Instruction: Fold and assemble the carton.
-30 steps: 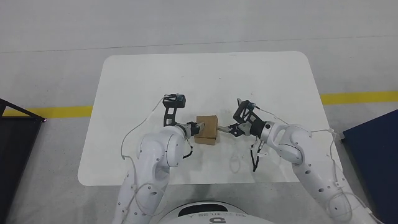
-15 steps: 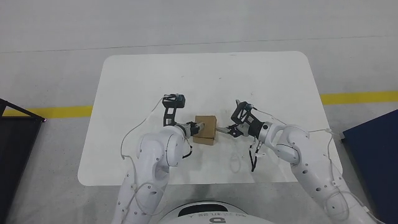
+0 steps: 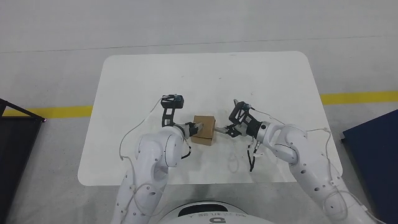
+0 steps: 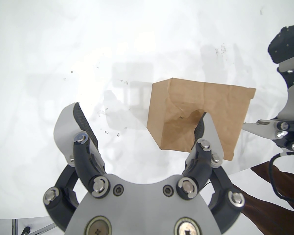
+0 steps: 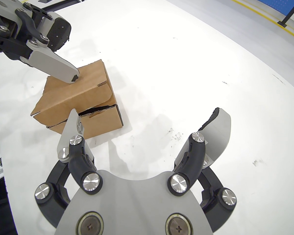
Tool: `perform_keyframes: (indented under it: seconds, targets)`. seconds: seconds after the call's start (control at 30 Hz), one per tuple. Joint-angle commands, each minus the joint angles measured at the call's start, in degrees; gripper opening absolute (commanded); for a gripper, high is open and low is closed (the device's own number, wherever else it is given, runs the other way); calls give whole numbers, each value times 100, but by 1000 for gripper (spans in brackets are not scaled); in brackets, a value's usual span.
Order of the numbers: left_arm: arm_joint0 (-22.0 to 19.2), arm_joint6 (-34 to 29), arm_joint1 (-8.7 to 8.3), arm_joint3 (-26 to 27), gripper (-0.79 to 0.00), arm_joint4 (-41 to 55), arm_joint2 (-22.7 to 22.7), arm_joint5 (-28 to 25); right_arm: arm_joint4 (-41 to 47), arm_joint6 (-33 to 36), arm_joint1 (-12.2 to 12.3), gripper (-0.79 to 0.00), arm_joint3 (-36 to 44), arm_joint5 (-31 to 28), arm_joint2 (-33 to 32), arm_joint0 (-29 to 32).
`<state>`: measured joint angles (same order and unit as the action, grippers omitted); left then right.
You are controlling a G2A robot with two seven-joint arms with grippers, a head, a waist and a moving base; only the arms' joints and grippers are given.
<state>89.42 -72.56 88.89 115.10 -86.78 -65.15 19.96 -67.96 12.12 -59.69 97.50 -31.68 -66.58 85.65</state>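
I have the carton (image 3: pixel 204 130) sitting flat on the white table (image 3: pixel 261 81), around the middle of its width and on the half nearer the robot, right between my two grippers. It stands square on its base, not tipped. From the top view its footprint looks close to square, so I can't pick out a long axis with any confidence. Its closing side faces the right arm. On the right wrist view the top flap (image 5: pixel 88 94) is bent down over that face with a dark, ragged slit under it, so it is not fully tucked in.

My left gripper (image 4: pixel 140 111) is spread wide and gripping nothing. One of its fingers (image 4: pixel 207 128) is down on the carton's top panel, tip resting on the cardboard where it is creased. The other finger hangs over bare table just beside the box, apart from it.

My right gripper (image 5: pixel 145 110) is likewise spread wide and holding nothing. One fingertip (image 5: pixel 72 118) sits right at the slit beneath the flap, and I can't tell whether it actually touches the cardboard. Its other finger is over bare table, well clear of the carton
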Motion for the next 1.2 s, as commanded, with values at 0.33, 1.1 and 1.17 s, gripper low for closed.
perform_keyframes:
  seconds: [0.33, 1.1, 1.17]
  targets:
    - [6, 19, -12, -19, 0, 23, 3, 17, -38, 184, -35, 0, -15, 97, 140, -147]
    - [-42, -67, -33, 70, 0, 15, 7, 34, -6, 211, -72, 0, -45, 121, 235, -268]
    - [-46, -66, -35, 61, 0, 15, 5, 34, -13, 224, -74, 0, -49, 117, 242, -277]
